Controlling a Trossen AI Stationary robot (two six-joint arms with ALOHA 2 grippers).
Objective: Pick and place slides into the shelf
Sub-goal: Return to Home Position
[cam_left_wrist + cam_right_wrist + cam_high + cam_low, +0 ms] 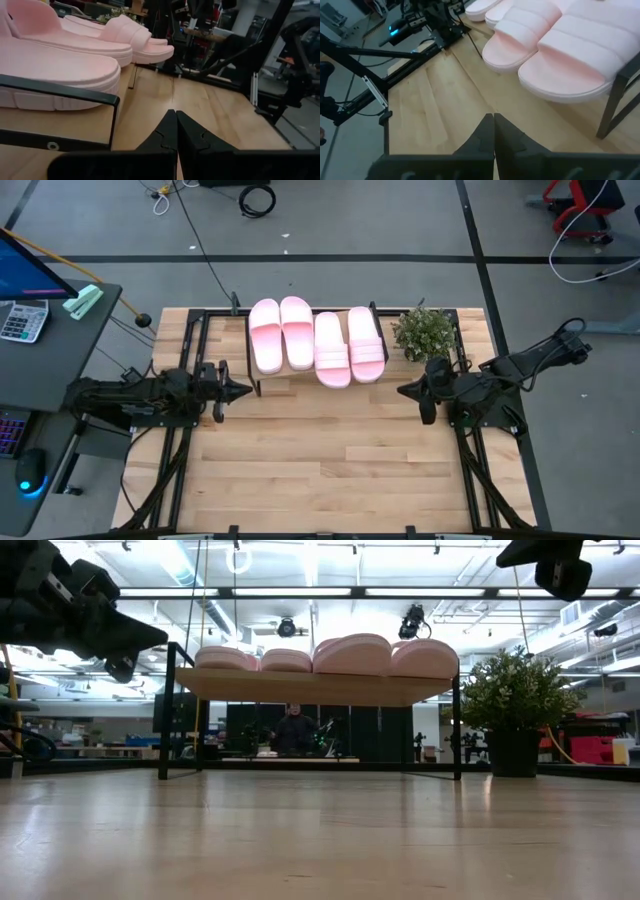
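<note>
Left gripper and right gripper, fingers pressed together on nothing, hang well above the table, tips facing each other. Between and just beyond them four slides lie side by side on the shelf: matte pink foam, rounded soles, wide straps, on a pale wood board with thin black legs. Placing looks done; I judge this the homing step, needing only both arms tucked clear of the shelf.
</note>
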